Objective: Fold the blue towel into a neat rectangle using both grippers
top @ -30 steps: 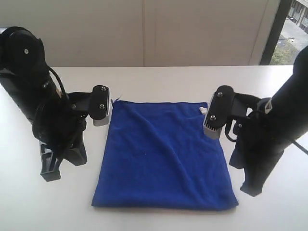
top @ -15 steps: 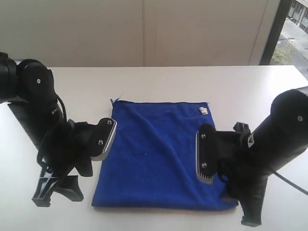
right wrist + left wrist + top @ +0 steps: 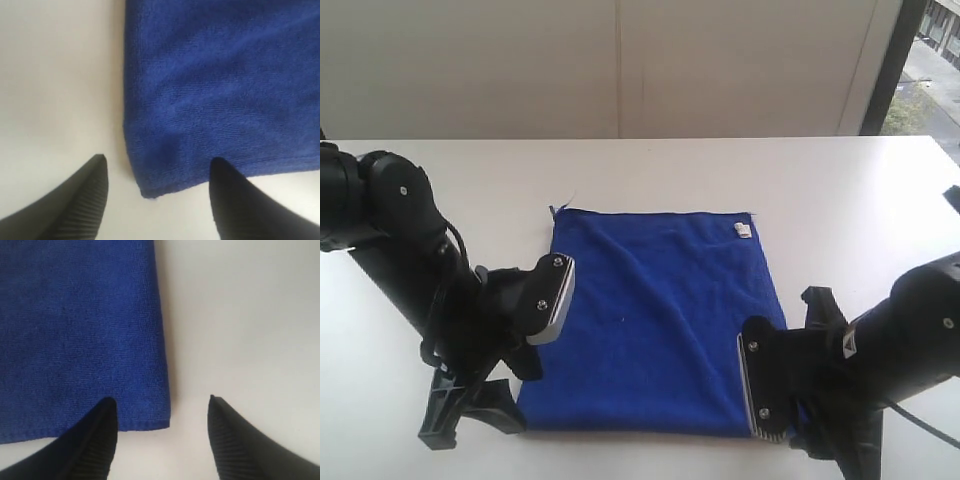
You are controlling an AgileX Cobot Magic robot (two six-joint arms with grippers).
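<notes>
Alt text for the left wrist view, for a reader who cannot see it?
A corner of the blue towel lies flat on the white table, between the black fingers of the open left gripper. One finger is over the towel, the other over bare table.

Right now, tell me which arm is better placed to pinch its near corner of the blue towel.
Left, narrowly. Both grippers stand open astride a near corner, but the left gripper has a flat corner of the blue towel almost centred in its opening; the right gripper has its corner off-centre and rumpled.
</notes>
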